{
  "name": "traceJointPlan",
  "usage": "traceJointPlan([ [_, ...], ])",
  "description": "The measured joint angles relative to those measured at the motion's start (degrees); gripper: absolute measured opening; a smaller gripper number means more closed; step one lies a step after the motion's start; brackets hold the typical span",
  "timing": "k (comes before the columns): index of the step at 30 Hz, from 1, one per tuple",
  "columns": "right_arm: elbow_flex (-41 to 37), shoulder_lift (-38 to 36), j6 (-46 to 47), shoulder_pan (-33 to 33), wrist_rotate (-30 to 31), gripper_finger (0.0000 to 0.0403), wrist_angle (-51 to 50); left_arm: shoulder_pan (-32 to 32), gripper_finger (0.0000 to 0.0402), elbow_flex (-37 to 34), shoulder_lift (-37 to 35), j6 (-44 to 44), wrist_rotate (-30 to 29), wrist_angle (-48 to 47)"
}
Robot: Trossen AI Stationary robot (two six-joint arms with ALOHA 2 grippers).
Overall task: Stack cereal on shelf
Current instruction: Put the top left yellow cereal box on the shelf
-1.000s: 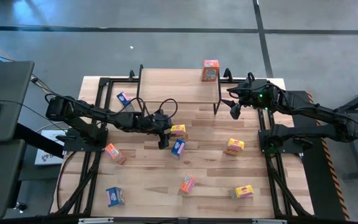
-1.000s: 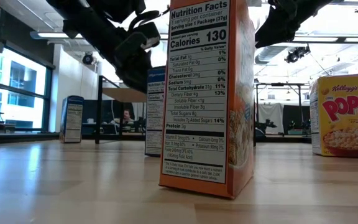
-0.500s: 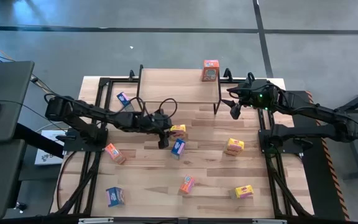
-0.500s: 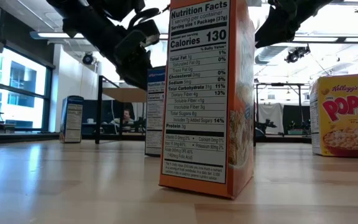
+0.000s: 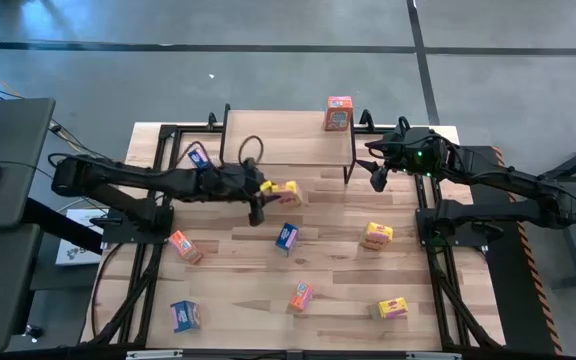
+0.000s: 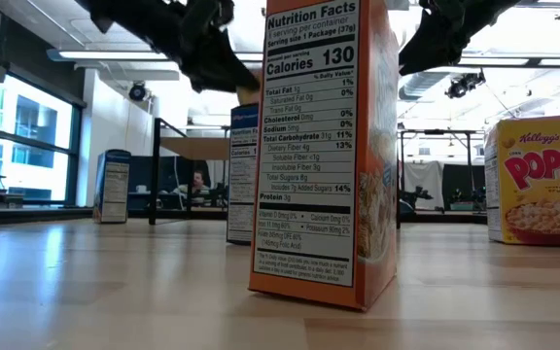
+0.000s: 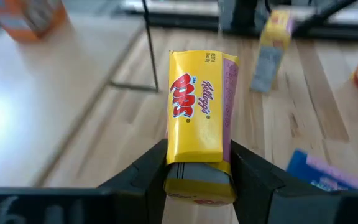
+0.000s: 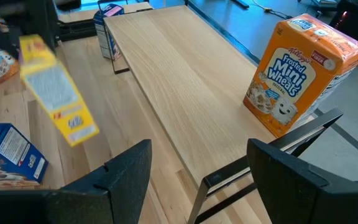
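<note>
My left gripper (image 5: pixel 268 192) is shut on a yellow cereal box (image 7: pixel 196 115) and holds it in the air, just in front of the shelf (image 5: pixel 288 140), a low wooden riser on black legs. An orange cereal box (image 5: pixel 339 113) stands upright on the shelf's far right corner. My right gripper (image 5: pixel 378 176) hangs open beside the shelf's right end and holds nothing. More cereal boxes rest on the table: blue (image 5: pixel 287 236), yellow (image 5: pixel 378 235), orange (image 5: pixel 301 296). My left gripper pinches the yellow box between its two fingers (image 7: pixel 146 169), on the two side faces at the end nearest the wrist (image 7: pixel 194 163). The fingers come from the table's left, slanting down. The box sticks out ahead along them, a narrow printed face up, lifted clear of the table.
Other boxes lie scattered: blue (image 5: pixel 200 158) by the shelf's left legs, orange (image 5: pixel 183 245), blue (image 5: pixel 185 316) and yellow (image 5: pixel 392 308) near the front. Black frame rails (image 5: pixel 158 180) run along both table sides. The shelf top (image 8: pixel 185 81) is bare left of the orange box.
My left gripper has taken hold of the yellow box on the table beside the blue box. It has lifted the box clear and carried it up and toward the far edge, nearer the shelf. The blue box stays where it was.
</note>
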Motion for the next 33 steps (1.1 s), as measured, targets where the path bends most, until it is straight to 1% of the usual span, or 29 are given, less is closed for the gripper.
traceJointPlan([
  [4, 0.0, 0.0, 0.0, 0.0, 0.0, 0.0257, 0.0, 1.6, 0.0131, 0.0, -4.0, 2.9, 0.0, 0.1],
  [9, 0.0, 0.0, 0.0, 0.0, 0.0, 0.0257, 0.0, 5.1, 0.0131, 0.1, -8.2, 6.7, 0.0, 2.9],
  [12, 0.0, 0.0, 0.0, 0.0, 0.0, 0.0257, 0.0, 7.6, 0.0131, 2.0, -9.6, 8.4, 0.0, 2.7],
  [14, 0.0, 0.0, 0.0, 0.0, 0.0, 0.0257, 0.0, 9.3, 0.0131, 4.2, -9.8, 10.2, 0.2, 0.7],
  [19, 0.0, 0.0, 0.0, 0.0, 0.0, 0.0257, -0.1, 13.8, 0.0131, 10.4, -8.8, 14.4, 1.1, -4.1],
  [26, 0.0, 0.0, 0.0, 0.0, 0.0, 0.0257, -0.1, 21.7, 0.0131, 17.6, -5.4, 17.5, 7.4, -9.4],
  [33, 0.0, 0.0, 0.0, 0.0, 0.0, 0.0257, -0.2, 27.3, 0.0131, 21.9, 0.4, 20.6, 12.1, -10.1],
])
